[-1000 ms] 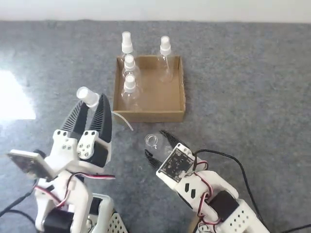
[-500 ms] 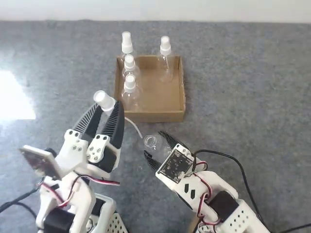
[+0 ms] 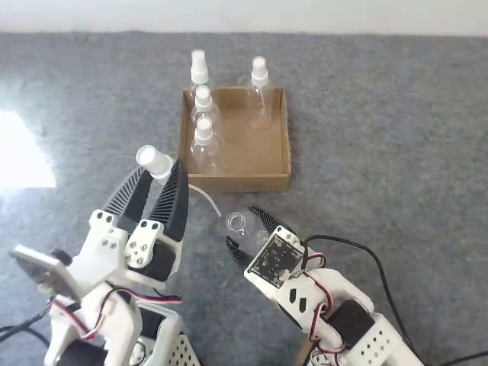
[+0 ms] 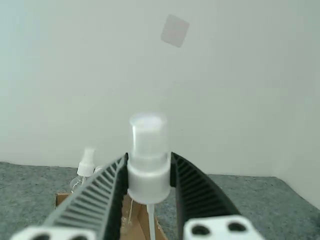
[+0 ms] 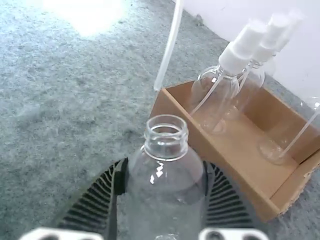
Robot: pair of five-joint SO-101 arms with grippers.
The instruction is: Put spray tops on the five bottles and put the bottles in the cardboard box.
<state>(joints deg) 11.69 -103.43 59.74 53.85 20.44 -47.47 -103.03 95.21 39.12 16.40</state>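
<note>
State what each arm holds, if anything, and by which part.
Left gripper: the spray top, jaws on its white collar. Right gripper: the uncapped bottle, jaws on its body below the neck.

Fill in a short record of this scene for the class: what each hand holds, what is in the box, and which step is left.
left hand: shut on a white plastic spray top, held up off the table
right hand: shut on a clear open-necked plastic bottle, upright, in front of the box
brown cardboard box: holds four clear bottles with white spray tops, all standing
step left: top the fifth bottle, then box it
</note>
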